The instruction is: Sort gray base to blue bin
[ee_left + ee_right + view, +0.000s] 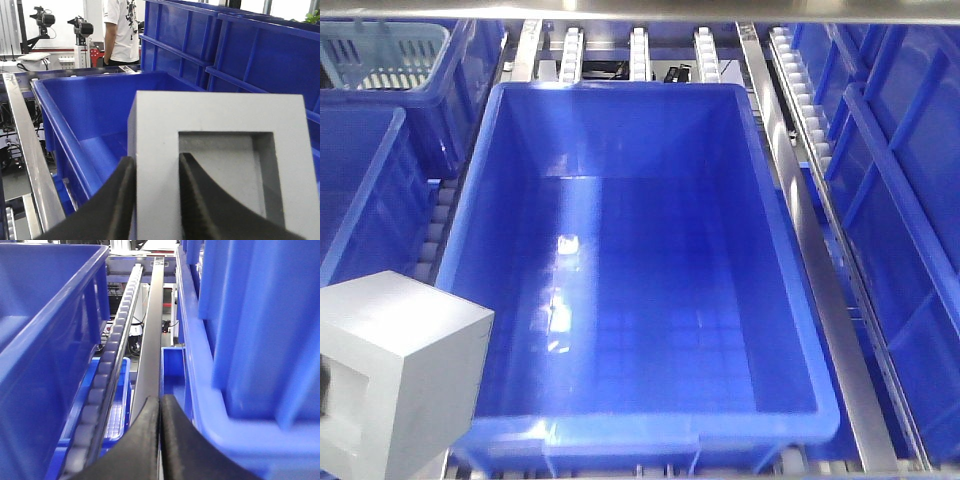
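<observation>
Left hand [156, 160] — narrow gap, apparently tight on gray base [220, 115] wall

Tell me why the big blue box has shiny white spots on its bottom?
Front view: light bounces off the glossy floor of the blue bin, making white glare patches. Left wrist view: the left claw is so close it looks dark and blurry; the gray base looks evenly lit. Right wrist view: the close right claw is out of focus too.
</observation>
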